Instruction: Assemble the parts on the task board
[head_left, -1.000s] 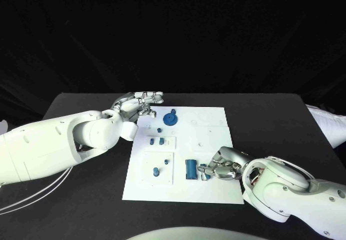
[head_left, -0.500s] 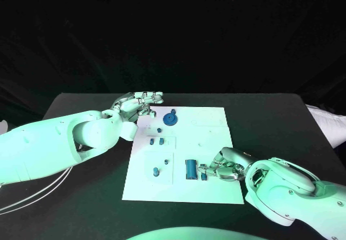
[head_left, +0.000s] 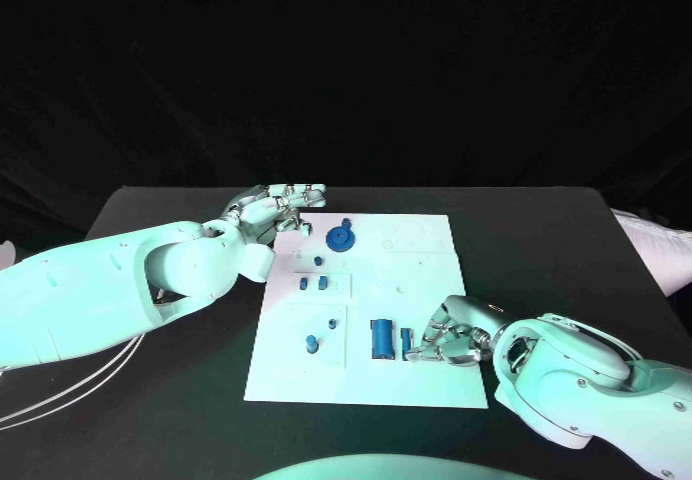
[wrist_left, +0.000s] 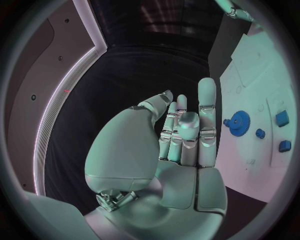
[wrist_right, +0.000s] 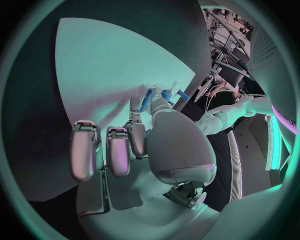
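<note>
Peg (head_left: 408, 351), small and blue, lies at the right hand's (head_left: 450, 342) fingertips, just beside the larger blue cylinder (head_left: 381, 338) on the task board (head_left: 418, 280). The step looks like seating it; next comes pressing it in. Left hand (head_left: 274, 210) hovers at the board's far corner, fingers loosely apart, holding nothing.

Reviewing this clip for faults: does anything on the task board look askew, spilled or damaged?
Nothing stands out. The task board lies flat, the blue parts sit on it, including the gear, and the right robot hand touches a small blue part at the board.
</note>
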